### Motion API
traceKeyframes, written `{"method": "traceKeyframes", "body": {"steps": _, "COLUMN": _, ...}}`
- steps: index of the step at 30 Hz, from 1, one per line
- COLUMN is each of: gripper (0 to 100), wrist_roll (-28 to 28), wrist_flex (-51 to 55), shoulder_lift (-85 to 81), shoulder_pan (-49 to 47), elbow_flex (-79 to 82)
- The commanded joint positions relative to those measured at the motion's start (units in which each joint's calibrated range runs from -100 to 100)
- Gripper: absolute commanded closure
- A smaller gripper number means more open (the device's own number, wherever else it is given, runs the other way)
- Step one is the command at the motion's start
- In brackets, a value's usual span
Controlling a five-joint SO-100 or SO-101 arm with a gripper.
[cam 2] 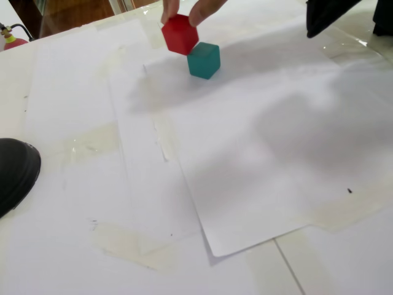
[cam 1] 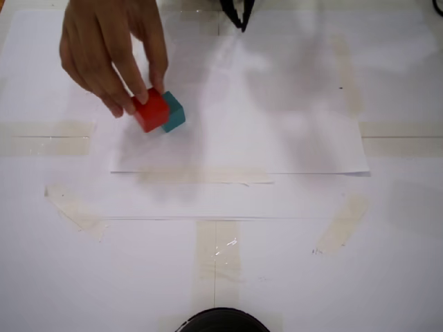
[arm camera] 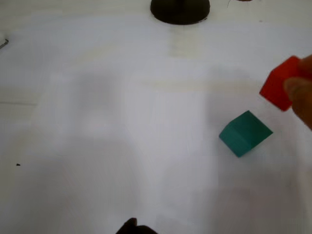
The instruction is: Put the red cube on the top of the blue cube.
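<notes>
A person's hand (cam 1: pixel 111 48) holds the red cube (cam 1: pixel 150 111) by its fingertips, tilted and lifted off the paper, right beside the teal blue cube (cam 1: pixel 175 114). The blue cube rests on the white paper. In the wrist view the red cube (arm camera: pixel 278 87) is at the right edge, up and right of the blue cube (arm camera: pixel 245 133). In a fixed view the red cube (cam 2: pixel 179 34) hangs just left of and above the blue cube (cam 2: pixel 204 59). My gripper (cam 1: pixel 241 21) is a dark shape at the top edge, far from both cubes and empty; its jaws are not clear.
White paper sheets (cam 1: pixel 277 138) taped to the table cover the work area. A black round object (cam 1: pixel 221 321) sits at the near edge, and shows in the wrist view (arm camera: pixel 180 9) and a fixed view (cam 2: pixel 15 172). A red item (cam 2: pixel 12 42) lies at the far left corner.
</notes>
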Motion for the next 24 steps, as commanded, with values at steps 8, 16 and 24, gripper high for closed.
{"method": "traceKeyframes", "body": {"steps": 8, "gripper": 100, "wrist_roll": -0.68, "wrist_flex": -2.05, "shoulder_lift": -0.64, "shoulder_pan": 0.78, "elbow_flex": 1.84}}
{"method": "traceKeyframes", "body": {"steps": 16, "gripper": 100, "wrist_roll": -0.54, "wrist_flex": -1.64, "shoulder_lift": -0.64, "shoulder_pan": 1.31, "elbow_flex": 1.93}}
{"method": "traceKeyframes", "body": {"steps": 24, "gripper": 100, "wrist_roll": -0.63, "wrist_flex": -1.96, "shoulder_lift": -0.64, "shoulder_pan": 1.24, "elbow_flex": 2.48}}
